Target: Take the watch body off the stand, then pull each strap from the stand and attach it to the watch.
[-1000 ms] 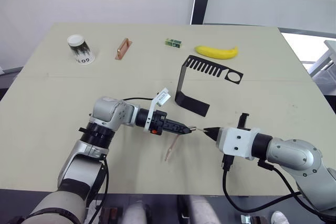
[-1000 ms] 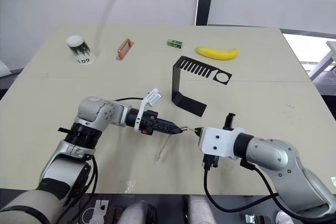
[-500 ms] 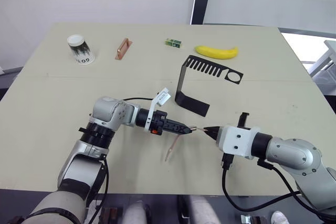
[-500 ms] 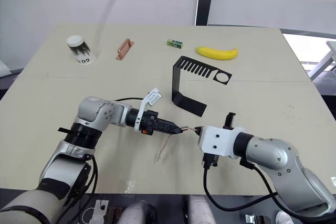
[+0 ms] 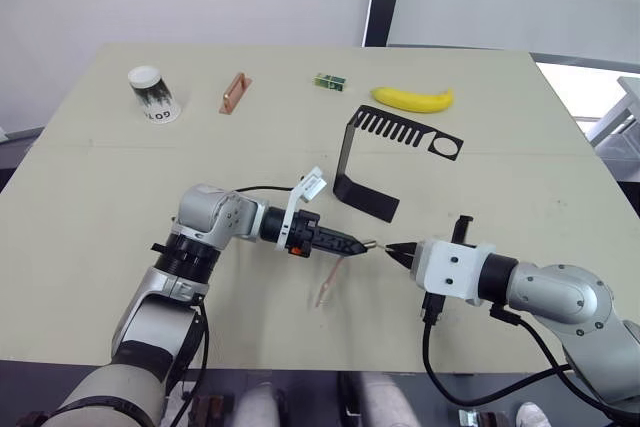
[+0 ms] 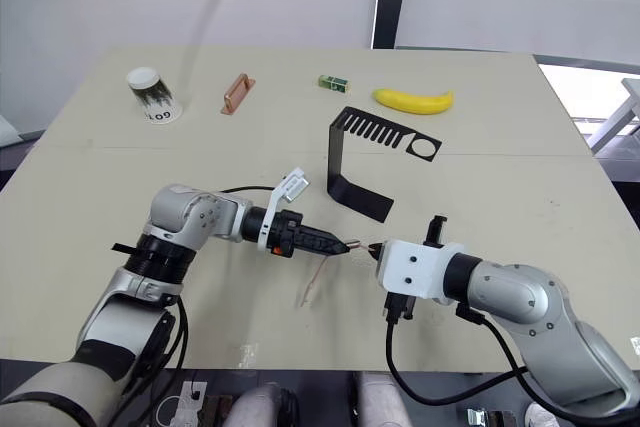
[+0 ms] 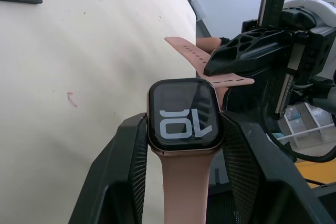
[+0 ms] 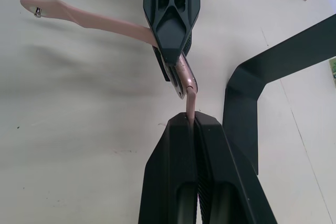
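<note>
Beige table (image 5: 120, 207) carries everything. Black sheet-metal stand (image 5: 350, 162) sits right of centre, comb-toothed arm with round hole pointing right, bare of watch and straps. Toward the far edge: yellow banana (image 5: 412, 99), white paper cup (image 5: 153, 93), copper-coloured bar (image 5: 233, 92), small green block (image 5: 329, 80).

Near front, the two arms meet tip to tip above the table. Left gripper (image 5: 352, 243) is clamped on the watch body (image 7: 183, 114), screen facing its wrist camera, one finger on each side of the copper rim. One pink strap (image 5: 328, 278) is already fitted to the case and hangs down from it, loose end near the tabletop; in the left wrist view it runs from the case toward the camera between the fingers.

Right gripper (image 5: 392, 249) is pinched tight on the second strap (image 8: 190, 97), fingers pressed together around its end. That strap's free end meets the watch body edge, held in the left gripper's tip; can't tell whether it is seated in the slot. In the left wrist view this perforated strap (image 7: 202, 62) lies just beyond the case, under the right gripper's finger.
</note>
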{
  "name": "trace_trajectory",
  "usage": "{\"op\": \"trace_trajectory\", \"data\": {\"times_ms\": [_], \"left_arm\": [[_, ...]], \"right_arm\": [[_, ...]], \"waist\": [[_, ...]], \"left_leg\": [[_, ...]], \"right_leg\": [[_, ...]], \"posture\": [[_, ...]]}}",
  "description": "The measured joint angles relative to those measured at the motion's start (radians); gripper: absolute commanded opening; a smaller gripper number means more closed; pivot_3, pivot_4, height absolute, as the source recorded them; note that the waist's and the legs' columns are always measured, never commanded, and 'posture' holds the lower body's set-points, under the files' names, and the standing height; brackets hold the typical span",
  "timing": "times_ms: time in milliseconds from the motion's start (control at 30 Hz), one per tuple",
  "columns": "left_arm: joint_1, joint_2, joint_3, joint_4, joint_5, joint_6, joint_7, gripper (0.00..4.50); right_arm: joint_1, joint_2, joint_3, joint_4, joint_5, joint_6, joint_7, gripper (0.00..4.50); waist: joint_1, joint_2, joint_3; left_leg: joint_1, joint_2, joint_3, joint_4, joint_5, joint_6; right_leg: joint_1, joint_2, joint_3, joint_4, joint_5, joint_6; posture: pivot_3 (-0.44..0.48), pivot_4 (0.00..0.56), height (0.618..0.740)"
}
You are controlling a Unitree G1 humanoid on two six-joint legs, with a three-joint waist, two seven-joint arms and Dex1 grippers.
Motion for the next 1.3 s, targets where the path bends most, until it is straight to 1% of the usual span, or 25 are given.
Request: {"op": "trace_trajectory", "data": {"times_ms": [367,533,1033,1300], "left_arm": [[0.0,-0.006,0.011,0.0,-0.007,0.019,0.015,1.58],[0.0,-0.019,0.032,-0.002,-0.015,0.039,0.029,1.58],[0.005,-0.037,0.049,-0.016,-0.017,0.075,0.077,1.58],[0.024,-0.047,0.065,-0.049,-0.018,0.092,0.103,1.58]], "right_arm": [[-0.009,0.0,0.002,0.0,-0.004,0.004,0.0,0.0],[-0.026,0.0,0.005,0.001,-0.015,0.007,0.0,0.0],[-0.039,0.003,0.041,0.001,-0.046,0.045,0.0,0.0],[-0.057,0.003,0.053,0.004,-0.073,0.05,0.0,0.0]], "waist": [[0.0,0.0,0.0],[0.001,0.0,0.0],[0.0,0.0,0.0],[0.0,0.0,0.0]], "left_leg": [[0.0,0.0,0.0,0.0,0.0,0.0],[0.0,0.0,0.0,0.0,0.0,0.0],[0.0,0.0,0.0,0.0,0.0,0.0],[0.0,0.0,0.0,0.0,0.0,0.0]], "right_leg": [[0.0,0.0,0.0,0.0,0.0,0.0],[0.0,0.0,0.0,0.0,0.0,0.0],[0.0,0.0,0.0,0.0,0.0,0.0],[0.0,0.0,0.0,0.001,0.0,0.0]], "posture": [[0.0,0.15,0.74],[0.0,0.15,0.74],[0.0,0.15,0.74],[0.0,0.15,0.74]]}}
